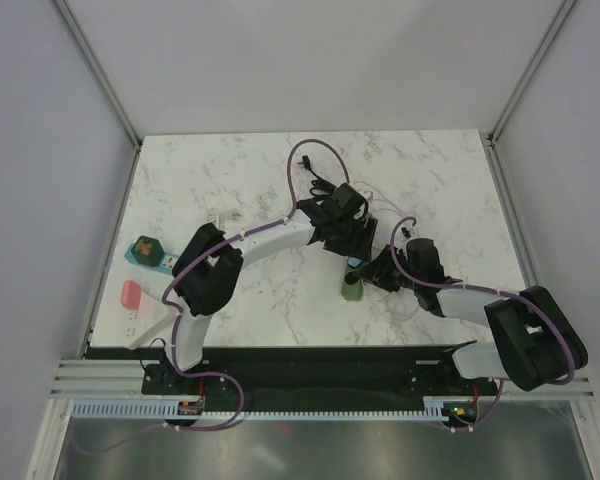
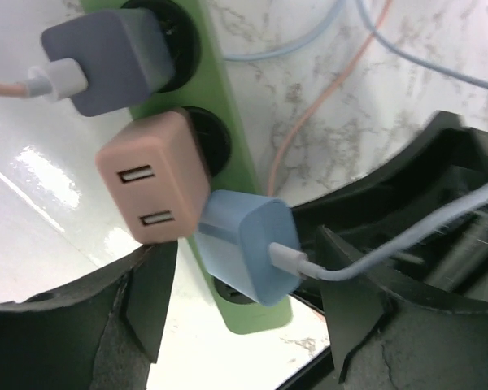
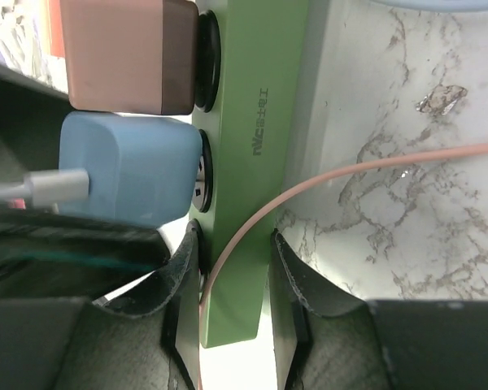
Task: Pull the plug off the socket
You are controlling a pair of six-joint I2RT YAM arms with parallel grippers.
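A green power strip [image 1: 352, 287] lies mid-table. In the left wrist view the strip [image 2: 228, 122] carries a grey-purple plug [image 2: 106, 57], a pink plug [image 2: 150, 187] and a light blue plug [image 2: 248, 256] with a white cable. The blue plug sits tilted at its socket. My left gripper [image 2: 244, 280] is open, with a finger on each side of the blue plug and a gap on both sides. My right gripper [image 3: 234, 268] is partly open round the strip's near end [image 3: 244, 244], with a pink cable [image 3: 350, 175] passing between the fingers. The blue plug [image 3: 122, 166] shows beside it.
A teal block with an orange cross [image 1: 145, 250], a pink object [image 1: 131, 294] and a white piece lie at the table's left edge. Loose thin cables [image 2: 309, 49] run over the marble behind the strip. Both arms crowd round the strip, left gripper [image 1: 348, 243], right gripper [image 1: 372, 278].
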